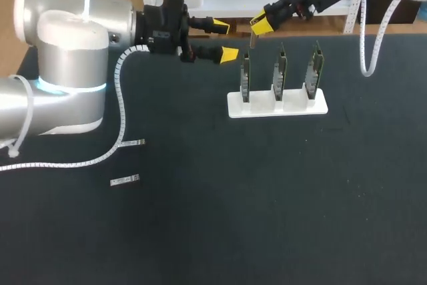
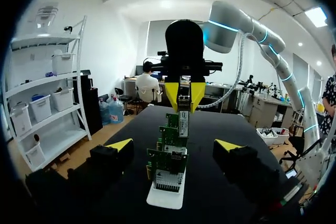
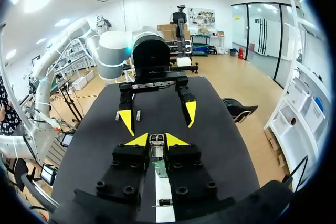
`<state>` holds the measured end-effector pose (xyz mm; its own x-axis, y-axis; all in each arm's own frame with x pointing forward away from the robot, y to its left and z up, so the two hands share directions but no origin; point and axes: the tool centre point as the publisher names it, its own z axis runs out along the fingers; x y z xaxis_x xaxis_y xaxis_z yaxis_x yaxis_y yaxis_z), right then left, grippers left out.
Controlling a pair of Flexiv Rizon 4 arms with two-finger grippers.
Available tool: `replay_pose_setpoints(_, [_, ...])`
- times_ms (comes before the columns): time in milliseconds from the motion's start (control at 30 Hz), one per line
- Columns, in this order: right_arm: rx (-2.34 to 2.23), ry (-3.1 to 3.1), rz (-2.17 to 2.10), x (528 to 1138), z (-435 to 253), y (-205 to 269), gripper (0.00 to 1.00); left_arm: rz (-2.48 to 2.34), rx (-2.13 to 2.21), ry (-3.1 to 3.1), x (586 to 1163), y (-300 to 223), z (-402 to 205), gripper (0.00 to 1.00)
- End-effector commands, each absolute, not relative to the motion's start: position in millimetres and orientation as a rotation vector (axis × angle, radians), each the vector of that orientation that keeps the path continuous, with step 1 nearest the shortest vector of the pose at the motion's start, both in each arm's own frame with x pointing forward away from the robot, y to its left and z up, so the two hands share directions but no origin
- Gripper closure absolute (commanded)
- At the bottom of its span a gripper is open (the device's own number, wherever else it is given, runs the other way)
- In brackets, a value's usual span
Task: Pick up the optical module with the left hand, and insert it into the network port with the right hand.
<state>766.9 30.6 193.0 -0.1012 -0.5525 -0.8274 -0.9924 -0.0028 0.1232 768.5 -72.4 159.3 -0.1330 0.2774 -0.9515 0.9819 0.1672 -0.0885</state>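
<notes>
Three green circuit boards (image 1: 280, 75) stand in one white holder (image 1: 277, 108) on the dark surface (image 1: 267, 198). Optical modules number three: two lie on the surface, the farther loose module (image 1: 133, 142) and the nearer loose module (image 1: 124, 180), and one gripped module (image 1: 251, 43) sits between the fingers of the right end effector (image 1: 261, 25). Two arms enter, one from each side, with two end effectors, the left end effector (image 1: 225, 40) being the other. Each carries two yellow tips, four in all.

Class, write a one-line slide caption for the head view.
Right hand holds an optical module over the leftmost board of the white stand; left hand open alongside.
</notes>
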Motion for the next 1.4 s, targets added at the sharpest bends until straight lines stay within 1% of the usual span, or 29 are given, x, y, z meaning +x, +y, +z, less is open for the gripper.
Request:
replay_pose_setpoints(33, [-1.588,1.709,0.987,762.7,191.8,29.1,1.00,-0.991,1.289,1.637,765.8,-67.4,155.2,0.00])
replay_pose_setpoints(233, [-1.580,1.713,0.986,763.2,191.9,28.8,1.00,-0.923,1.367,1.684,768.0,-66.3,147.7,0.00])
replay_pose_setpoints(1400, [-1.572,1.706,0.984,767.2,194.7,28.1,1.00,-0.984,1.439,1.696,770.0,-65.5,131.8,0.00])
